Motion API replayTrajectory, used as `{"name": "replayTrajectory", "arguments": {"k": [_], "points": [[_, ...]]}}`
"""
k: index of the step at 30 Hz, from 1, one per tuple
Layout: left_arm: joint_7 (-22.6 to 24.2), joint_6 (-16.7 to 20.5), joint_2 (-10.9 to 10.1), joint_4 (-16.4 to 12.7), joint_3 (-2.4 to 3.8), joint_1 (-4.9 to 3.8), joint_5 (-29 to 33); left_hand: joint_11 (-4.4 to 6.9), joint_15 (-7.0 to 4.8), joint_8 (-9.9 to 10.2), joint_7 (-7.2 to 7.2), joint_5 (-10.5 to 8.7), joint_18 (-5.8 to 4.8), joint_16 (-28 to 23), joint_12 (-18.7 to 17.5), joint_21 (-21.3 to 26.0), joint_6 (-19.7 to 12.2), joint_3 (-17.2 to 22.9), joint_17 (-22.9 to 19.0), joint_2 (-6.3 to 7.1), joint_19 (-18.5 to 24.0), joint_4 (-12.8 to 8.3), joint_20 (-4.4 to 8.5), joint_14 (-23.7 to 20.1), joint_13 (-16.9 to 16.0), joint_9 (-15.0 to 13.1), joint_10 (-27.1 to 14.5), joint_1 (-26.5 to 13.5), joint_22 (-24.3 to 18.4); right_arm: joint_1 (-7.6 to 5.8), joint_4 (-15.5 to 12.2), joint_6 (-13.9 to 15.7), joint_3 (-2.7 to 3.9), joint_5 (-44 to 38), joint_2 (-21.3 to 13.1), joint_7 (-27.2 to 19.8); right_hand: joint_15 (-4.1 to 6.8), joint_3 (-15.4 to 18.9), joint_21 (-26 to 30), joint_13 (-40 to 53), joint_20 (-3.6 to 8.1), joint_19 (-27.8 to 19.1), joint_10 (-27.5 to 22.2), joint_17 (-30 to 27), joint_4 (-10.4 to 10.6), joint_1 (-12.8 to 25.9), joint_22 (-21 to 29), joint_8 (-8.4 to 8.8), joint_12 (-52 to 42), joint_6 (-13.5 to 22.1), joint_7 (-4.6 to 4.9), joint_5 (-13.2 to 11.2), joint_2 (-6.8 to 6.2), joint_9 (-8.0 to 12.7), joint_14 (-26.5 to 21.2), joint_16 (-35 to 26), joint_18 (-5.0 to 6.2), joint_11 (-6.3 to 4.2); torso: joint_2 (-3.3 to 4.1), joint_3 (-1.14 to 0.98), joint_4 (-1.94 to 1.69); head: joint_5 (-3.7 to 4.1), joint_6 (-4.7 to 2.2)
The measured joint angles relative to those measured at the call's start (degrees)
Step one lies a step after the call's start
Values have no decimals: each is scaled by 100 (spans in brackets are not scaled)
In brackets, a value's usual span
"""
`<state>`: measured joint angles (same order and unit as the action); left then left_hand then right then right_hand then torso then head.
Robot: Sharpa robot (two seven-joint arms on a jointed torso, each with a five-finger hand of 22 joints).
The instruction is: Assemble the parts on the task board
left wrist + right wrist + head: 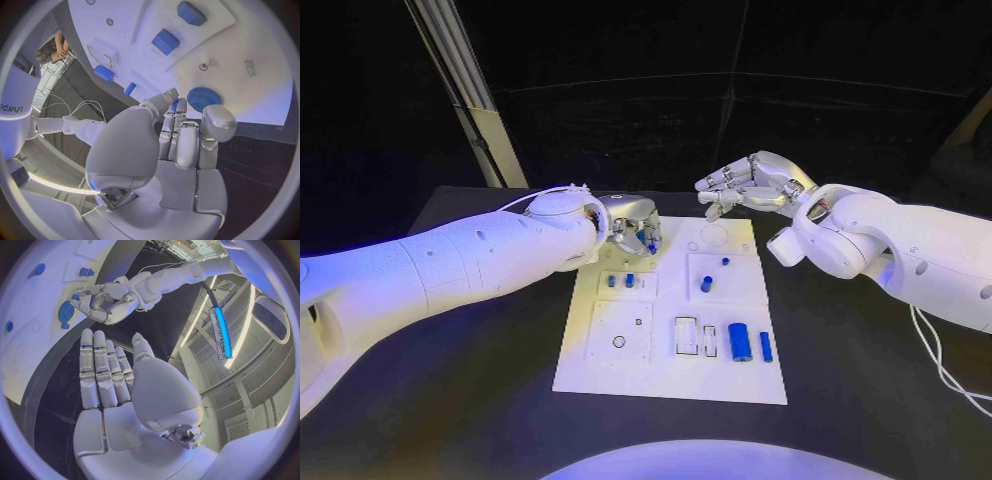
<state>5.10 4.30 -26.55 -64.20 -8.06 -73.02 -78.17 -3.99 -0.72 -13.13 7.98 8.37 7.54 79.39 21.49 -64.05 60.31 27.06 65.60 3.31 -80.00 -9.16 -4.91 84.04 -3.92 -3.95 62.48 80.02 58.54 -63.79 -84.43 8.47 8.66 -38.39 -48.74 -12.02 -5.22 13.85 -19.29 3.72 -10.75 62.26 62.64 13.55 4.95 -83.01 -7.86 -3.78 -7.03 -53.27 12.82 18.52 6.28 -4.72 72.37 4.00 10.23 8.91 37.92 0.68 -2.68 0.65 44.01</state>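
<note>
Black table [473, 400] carries white task board [589, 375]; blue parts [740, 342] lie on it. Left hand [632, 228] over far-left corner, fingers curled, possibly pinching a blue piece. Right hand [750, 183] hovers empty, fingers extended.

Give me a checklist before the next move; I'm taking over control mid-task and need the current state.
1. Left hand over the board's far left corner: ok.
2. Left hand reaching the gear: ok.
3. Left hand gripping the gear: cannot tell.
4. Right hand free, fingers apart: ok.
5. Right hand out of the left hand's way, by the board's far edge: ok.
6. All parts seated: cannot tell; big cylinder and thin pin lie flat, near right.
</note>
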Motion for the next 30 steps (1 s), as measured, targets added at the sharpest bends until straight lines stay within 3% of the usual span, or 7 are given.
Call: {"name": "replayTrajectory", "arguments": {"k": [6, 10, 21, 30], "points": [[5, 76, -211, -226, 152, -13, 38, 0, 0, 0, -21, -1, 0, 0, -5, -21, 21, 5, 0, 23, 0, 5, 0, 0, -6, -5, 41, -23, 17, 0, 3, 0, 0, -1, -4, -1, 0, 0, 0, 0, 0, 0, 0, 0, 0, 0, 0, 0, 0, 0, 0, 0, 0, -4, 0, 0, 0, 0, -5, 3, -10, 0, 1], [3, 82, -348, -326, 187, -34, 70, 21, 0, 1, 0, -2, 0, 0, -14, -21, 41, 16, 0, 54, 0, 16, 0, 0, -7, -8, 65, -53, 30, 0, 7, 0, 0, -1, -4, -2, 0, 0, 0, 0, 0, 0, 0, 0, 0, 0, 0, 0, 0, 0, 0, 0, 0, -4, 0, 0, 0, 0, -7, 4, -16, 0, 1], [-59, -83, -644, -408, 192, -43, 200, 20, 0, 1, -21, -16, 1, 0, -22, -21, 62, 32, -32, 67, 1, 0, -1, 0, -7, -7, 80, -127, 37, 1, 12, 0, 0, -2, -12, -2, 0, 0, 0, 0, 0, 0, 0, 1, 0, 0, -1, 0, 0, 0, 0, 0, 0, -4, 0, 0, 0, 0, -8, 8, -24, -19, 8], [-139, -262, -654, -277, 171, -25, 245, 21, 1, 23, -42, -17, 0, 0, -47, -21, 82, 31, -39, 60, 1, 0, -1, 0, -5, -12, 120, -196, 42, 1, 17, 0, -1, -2, -8, -2, 0, 0, 0, 0, 0, 0, 0, 1, 0, 0, -1, 0, 0, 0, 0, 0, 0, -3, 0, 0, 0, 0, -7, 8, -7, -50, 5]]}}
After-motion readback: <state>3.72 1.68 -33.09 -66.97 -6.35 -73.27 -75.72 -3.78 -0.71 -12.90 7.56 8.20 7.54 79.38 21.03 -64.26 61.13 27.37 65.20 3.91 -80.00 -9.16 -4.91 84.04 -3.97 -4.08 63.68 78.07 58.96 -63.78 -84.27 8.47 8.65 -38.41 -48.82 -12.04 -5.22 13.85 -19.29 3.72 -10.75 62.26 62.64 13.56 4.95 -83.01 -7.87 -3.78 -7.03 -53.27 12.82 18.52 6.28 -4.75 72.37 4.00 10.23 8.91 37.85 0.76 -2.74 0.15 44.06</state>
